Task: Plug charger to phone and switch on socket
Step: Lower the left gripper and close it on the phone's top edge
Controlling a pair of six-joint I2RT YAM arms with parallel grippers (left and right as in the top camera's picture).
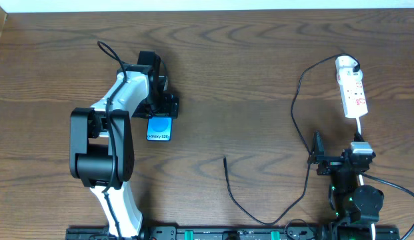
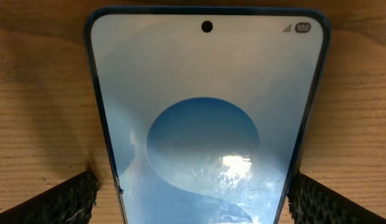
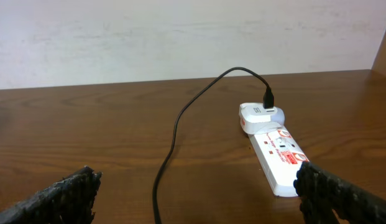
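The phone (image 1: 159, 128) lies flat on the table, its blue screen lit. It fills the left wrist view (image 2: 205, 124). My left gripper (image 1: 160, 115) is open and straddles the phone's far end, with a strip of wood showing between the left finger and the phone's edge (image 2: 193, 190). The white socket (image 1: 352, 90) lies at the far right, with the charger's plug in its far end. The black charger cable (image 1: 297, 113) loops down the table, and its free tip (image 1: 225, 159) lies at mid-table. My right gripper (image 1: 339, 153) is open and empty, just short of the socket (image 3: 276, 155). The cable (image 3: 174, 130) runs past its fingers (image 3: 196, 199).
The robots' thicker black cables trail by the right arm's base (image 1: 393, 190). A black rail (image 1: 213, 233) runs along the table's front edge. A pale wall (image 3: 180, 37) stands behind the table's far edge.
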